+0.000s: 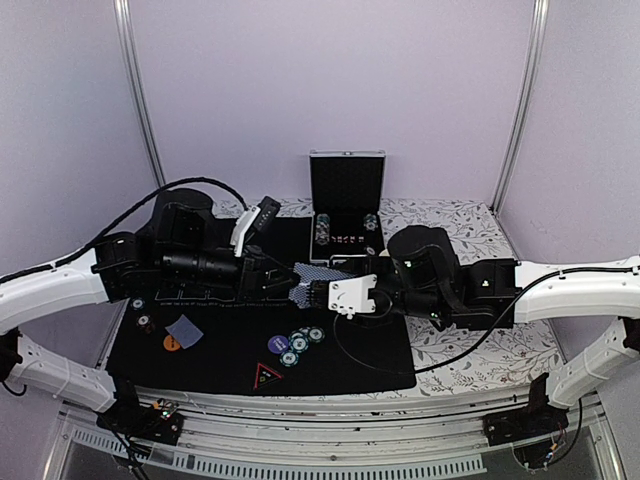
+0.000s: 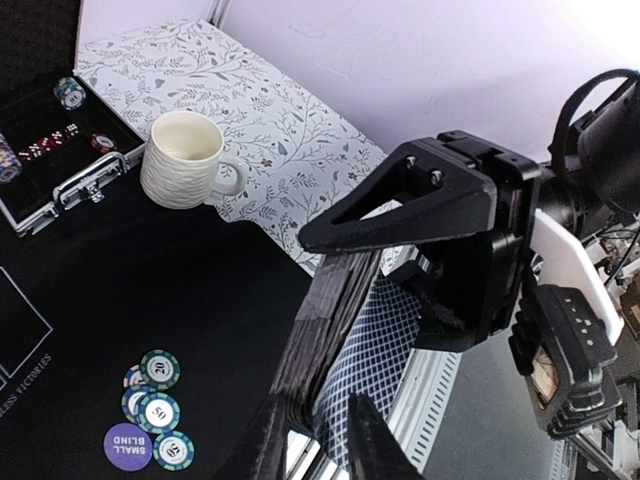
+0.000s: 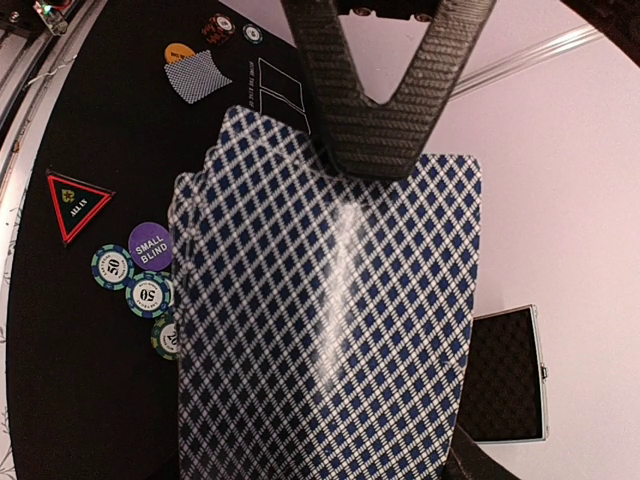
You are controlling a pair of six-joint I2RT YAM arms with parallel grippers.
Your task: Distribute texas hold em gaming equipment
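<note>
At the lower left of the overhead view, one seat looks served. A small blue-grey-backed card (image 1: 185,330) lies face down on the black felt mat (image 1: 370,365). A coin-sized orange round button (image 1: 171,343) touches its near edge, and a green-and-white edged poker chip (image 1: 138,304) sits just above. I read that cluster as a finished place.

Low in the centre is a second place: a black triangle marker with a red border (image 1: 267,375), a round purple "small blind" button (image 1: 278,345) and a tight bunch of green-and-white chips (image 1: 300,343). I see no card there, so I judge that it is owed one.

Above them the arms meet mid-frame. My left gripper (image 2: 318,410) has its jaws apart with the lower corner of the cards between them. I cannot see either pad touching a card. I take this as lining up to peel one off.

The blue diamond-backed deck of playing cards (image 3: 330,330) is lifted clear of the mat and slightly fanned, backs toward the left arm. I think that is so a single edge can be picked out. My right gripper (image 1: 318,290) is clamped on that deck, one carbon finger pressing its top card.

Upper centre, the open aluminium case with a black foam lid (image 1: 347,185) stands back, out of the dealing area. In the left wrist view a ribbed cream ceramic mug (image 2: 185,160) sits just beside it.
</note>
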